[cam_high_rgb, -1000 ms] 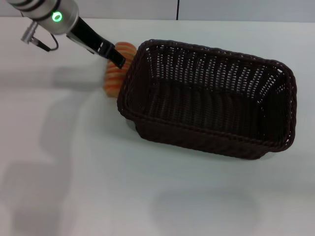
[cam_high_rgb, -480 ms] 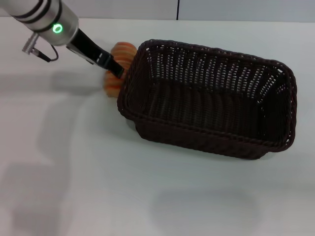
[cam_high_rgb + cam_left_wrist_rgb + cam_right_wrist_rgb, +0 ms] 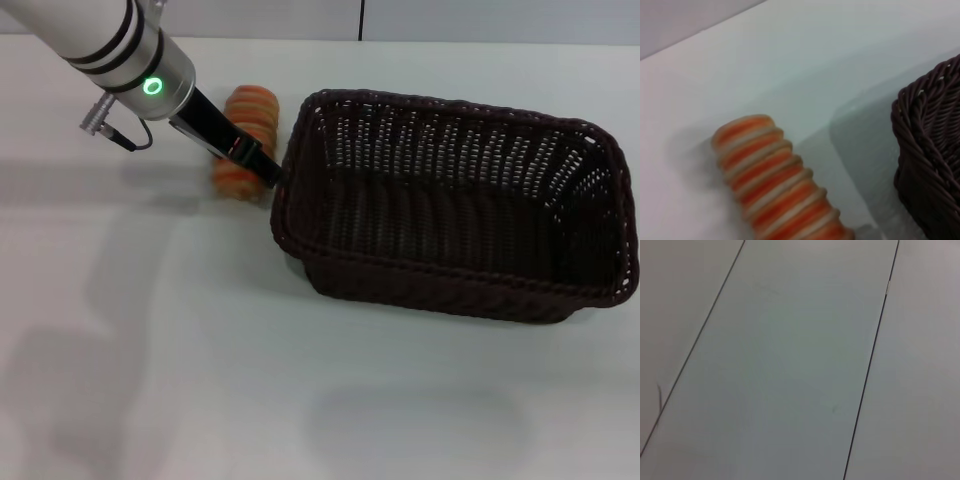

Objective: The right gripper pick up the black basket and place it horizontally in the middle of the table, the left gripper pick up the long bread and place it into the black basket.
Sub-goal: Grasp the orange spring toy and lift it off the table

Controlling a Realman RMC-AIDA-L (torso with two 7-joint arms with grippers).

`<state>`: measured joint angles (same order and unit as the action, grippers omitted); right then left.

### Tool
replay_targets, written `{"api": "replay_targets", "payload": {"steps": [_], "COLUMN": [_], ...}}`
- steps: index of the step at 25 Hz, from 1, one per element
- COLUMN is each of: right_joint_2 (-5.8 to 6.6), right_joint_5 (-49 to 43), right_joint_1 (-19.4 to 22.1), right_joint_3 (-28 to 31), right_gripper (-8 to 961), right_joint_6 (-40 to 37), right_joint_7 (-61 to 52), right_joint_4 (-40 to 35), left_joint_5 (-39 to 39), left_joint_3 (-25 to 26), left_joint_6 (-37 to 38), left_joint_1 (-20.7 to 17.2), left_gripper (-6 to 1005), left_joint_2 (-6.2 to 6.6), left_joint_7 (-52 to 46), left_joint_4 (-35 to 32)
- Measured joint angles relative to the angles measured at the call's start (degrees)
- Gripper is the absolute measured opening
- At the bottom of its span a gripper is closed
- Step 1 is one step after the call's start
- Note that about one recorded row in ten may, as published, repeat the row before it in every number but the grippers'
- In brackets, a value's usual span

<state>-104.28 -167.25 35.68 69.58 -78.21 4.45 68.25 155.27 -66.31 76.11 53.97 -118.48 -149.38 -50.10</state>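
Note:
The long bread [image 3: 249,108], orange-tan with pale ridges, lies on the white table [image 3: 180,350] just left of the black basket [image 3: 440,285]. The basket stands upright and empty, lengthwise across the table's middle and right. My left gripper [image 3: 262,168] reaches from the upper left across the bread's near part, its tip close to the basket's left rim. In the left wrist view the bread [image 3: 775,185] lies close below, with the basket's corner [image 3: 932,150] beside it. My right gripper is out of view.
The right wrist view shows only a grey panelled surface [image 3: 790,365] with dark seams. Bare white tabletop spreads in front of the basket and to its left. A grey wall runs along the table's far edge [image 3: 400,40].
My left arm has moved down and to the right, so the gripper now lies over the bread by the basket's rim. The basket sits farther right in the head view.

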Motion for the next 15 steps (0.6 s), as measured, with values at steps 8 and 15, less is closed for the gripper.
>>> {"api": "replay_targets", "payload": {"steps": [8, 15], "right_joint_2": [0.48, 0.59], "right_joint_5": [0.0, -0.04], "right_joint_1": [-0.17, -0.04], "right_joint_3": [-0.36, -0.91], "right_gripper": [476, 476], "right_joint_6": [-0.02, -0.02], "right_joint_7": [-0.05, 0.09], "right_joint_4": [0.38, 0.79], "left_joint_5": [-0.41, 0.48], "left_joint_3": [-0.76, -0.94], "left_joint_6": [-2.42, -3.98], "left_joint_1": [0.49, 1.95], "left_gripper": [848, 847], "left_joint_2": [0.06, 0.38], "left_joint_7": [-1.36, -2.12], "left_joint_4": [-0.79, -0.38]}}
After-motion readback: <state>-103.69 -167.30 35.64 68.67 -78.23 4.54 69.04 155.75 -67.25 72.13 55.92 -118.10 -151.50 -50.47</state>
